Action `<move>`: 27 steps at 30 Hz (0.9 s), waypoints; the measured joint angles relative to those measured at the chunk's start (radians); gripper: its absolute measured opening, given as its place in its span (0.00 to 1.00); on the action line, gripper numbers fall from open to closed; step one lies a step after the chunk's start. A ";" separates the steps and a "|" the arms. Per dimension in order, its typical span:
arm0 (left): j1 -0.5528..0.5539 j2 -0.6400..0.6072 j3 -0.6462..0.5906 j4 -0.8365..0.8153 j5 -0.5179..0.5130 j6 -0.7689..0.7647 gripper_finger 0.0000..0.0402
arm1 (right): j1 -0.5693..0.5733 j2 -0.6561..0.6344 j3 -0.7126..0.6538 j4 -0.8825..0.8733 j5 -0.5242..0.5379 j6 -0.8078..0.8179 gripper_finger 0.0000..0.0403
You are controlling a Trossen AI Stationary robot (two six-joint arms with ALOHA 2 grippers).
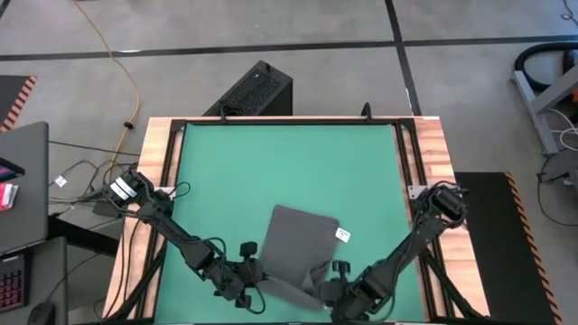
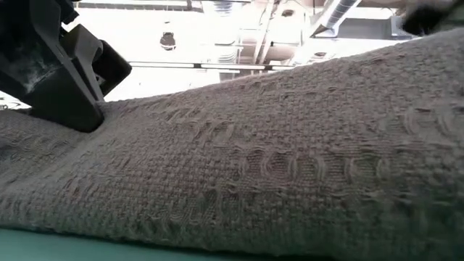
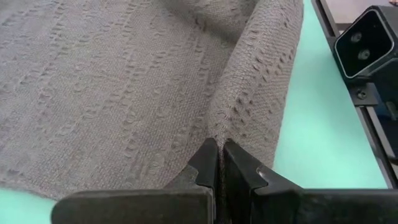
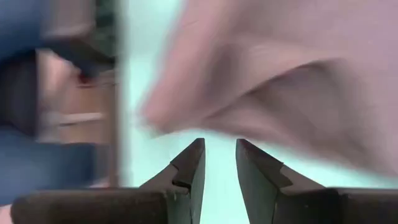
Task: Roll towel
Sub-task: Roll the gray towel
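Pinching towel (image 3: 124, 87) edge, left end effector (image 3: 219, 163), right end effector (image 4: 219, 163) parted

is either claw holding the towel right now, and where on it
The left claw is shut on the towel, pinching a raised fold at its near edge. The right claw is open beside the cloth, holding nothing.

A grey floor (image 1: 298, 27) crossed by dark lines (image 1: 271, 50) surrounds the table. A yellow cable (image 1: 116, 59) snakes across it. A black box (image 1: 251, 90) stands behind the table. Bright ceiling lights (image 2: 239, 29) and ducts (image 2: 333, 14) show overhead.
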 joint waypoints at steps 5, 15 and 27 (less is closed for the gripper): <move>-0.003 0.000 0.001 0.000 0.001 -0.003 0.00 | -0.082 -0.001 0.056 -0.114 0.086 -0.177 0.28; -0.006 0.000 0.002 -0.017 0.000 0.002 0.00 | -0.253 0.018 0.056 -0.047 -0.066 -0.378 0.28; -0.009 0.000 0.002 -0.023 -0.002 -0.003 0.00 | -0.198 0.061 0.054 0.007 -0.020 -0.361 0.28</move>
